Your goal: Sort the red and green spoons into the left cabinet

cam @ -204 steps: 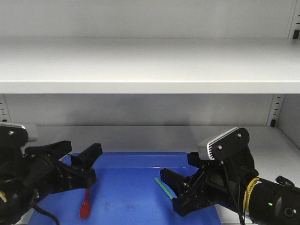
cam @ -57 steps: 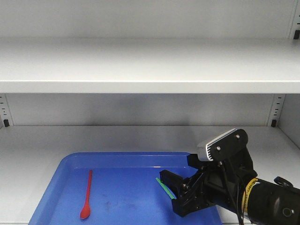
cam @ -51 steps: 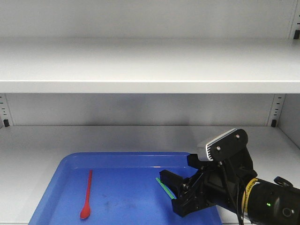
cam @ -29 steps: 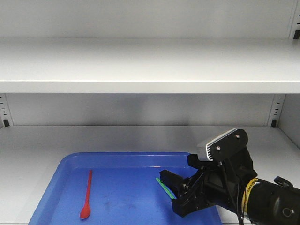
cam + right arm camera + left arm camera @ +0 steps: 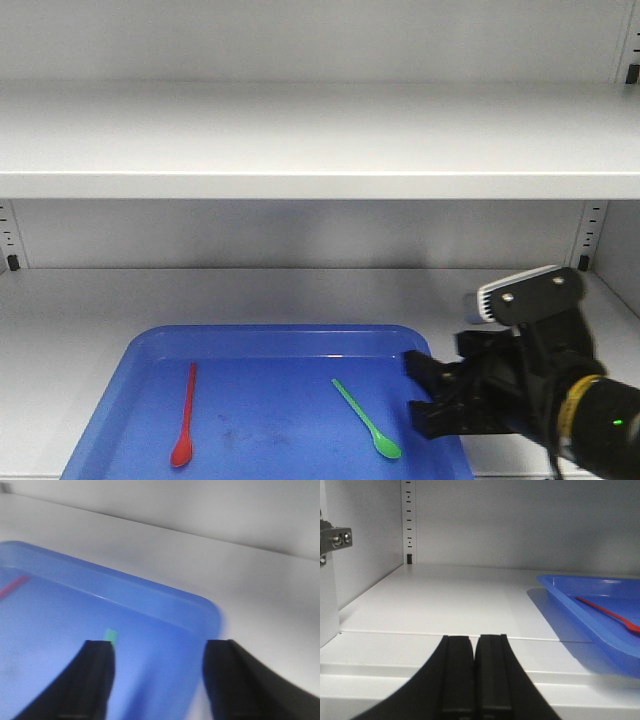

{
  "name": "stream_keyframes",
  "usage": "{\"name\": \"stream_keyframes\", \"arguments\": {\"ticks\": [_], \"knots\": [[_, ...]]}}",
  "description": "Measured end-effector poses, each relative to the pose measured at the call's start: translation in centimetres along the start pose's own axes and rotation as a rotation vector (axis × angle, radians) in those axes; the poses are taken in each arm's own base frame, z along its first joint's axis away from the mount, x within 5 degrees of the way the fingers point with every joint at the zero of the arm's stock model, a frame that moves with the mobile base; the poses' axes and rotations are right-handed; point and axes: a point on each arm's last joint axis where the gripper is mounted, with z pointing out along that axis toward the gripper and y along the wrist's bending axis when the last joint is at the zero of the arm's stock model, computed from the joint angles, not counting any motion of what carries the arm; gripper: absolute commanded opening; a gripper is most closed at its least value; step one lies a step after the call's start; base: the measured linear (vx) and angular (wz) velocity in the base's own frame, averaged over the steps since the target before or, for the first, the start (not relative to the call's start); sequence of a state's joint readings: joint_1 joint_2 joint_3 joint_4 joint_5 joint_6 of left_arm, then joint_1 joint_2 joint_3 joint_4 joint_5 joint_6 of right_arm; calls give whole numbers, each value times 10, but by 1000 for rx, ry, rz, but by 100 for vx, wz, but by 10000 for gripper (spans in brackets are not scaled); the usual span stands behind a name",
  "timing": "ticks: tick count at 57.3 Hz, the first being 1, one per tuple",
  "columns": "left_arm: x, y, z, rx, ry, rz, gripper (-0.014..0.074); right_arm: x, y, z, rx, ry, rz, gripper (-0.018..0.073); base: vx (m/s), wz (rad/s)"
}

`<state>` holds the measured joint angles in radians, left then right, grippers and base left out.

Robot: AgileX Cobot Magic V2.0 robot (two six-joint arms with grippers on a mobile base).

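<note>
The red spoon [image 5: 185,415] lies flat on the left side of the blue tray [image 5: 270,331], which sits on the left cabinet's lower shelf [image 5: 300,285]. The green spoon [image 5: 365,417] lies slantwise on the tray's right side, bowl towards the front. My right gripper [image 5: 425,390] hovers open just right of it, over the tray's right rim, holding nothing. In the right wrist view only the green spoon's handle tip [image 5: 110,636] shows beside the left finger of the right gripper [image 5: 160,647]. My left gripper [image 5: 475,638] is shut and empty, low at the shelf's front left; the red spoon [image 5: 607,612] lies far to its right.
An upper shelf [image 5: 300,140] overhangs the tray. Slotted rails [image 5: 592,235] run down the back corners, with another rail [image 5: 409,520] and the cabinet's side wall [image 5: 365,555] left of my left gripper. Bare grey shelf surrounds the tray.
My right gripper has let go of the green spoon and drawn back to the right; the spoon now lies on the tray. The left arm left the front view earlier.
</note>
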<state>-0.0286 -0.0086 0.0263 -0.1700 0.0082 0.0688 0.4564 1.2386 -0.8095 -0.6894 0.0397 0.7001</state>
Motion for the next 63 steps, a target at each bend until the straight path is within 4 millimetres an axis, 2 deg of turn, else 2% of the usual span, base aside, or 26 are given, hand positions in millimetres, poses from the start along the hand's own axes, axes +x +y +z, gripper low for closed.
{"name": "stream_keyframes", "arguments": {"ticks": [11, 21, 23, 30, 39, 49, 63], "knots": [[0, 0, 0, 0, 0, 0, -6, -1, -19, -28, 113, 80, -50, 151, 0, 0], [0, 0, 0, 0, 0, 0, -6, -11, -38, -56, 194, 33, -98, 7, 0, 0], [0, 0, 0, 0, 0, 0, -6, -13, -44, -64, 220, 12, -83, -15, 0, 0], [0, 0, 0, 0, 0, 0, -6, -7, -55, -82, 274, -49, -26, -11, 0, 0], [0, 0, 0, 0, 0, 0, -6, 27, -60, -98, 314, -113, 18, -10, 0, 0], [0, 0, 0, 0, 0, 0, -6, 70, -52, -117, 314, -190, 32, -9, 0, 0], [0, 0, 0, 0, 0, 0, -6, 123, -37, -142, 334, -241, -100, -9, 0, 0]]}}
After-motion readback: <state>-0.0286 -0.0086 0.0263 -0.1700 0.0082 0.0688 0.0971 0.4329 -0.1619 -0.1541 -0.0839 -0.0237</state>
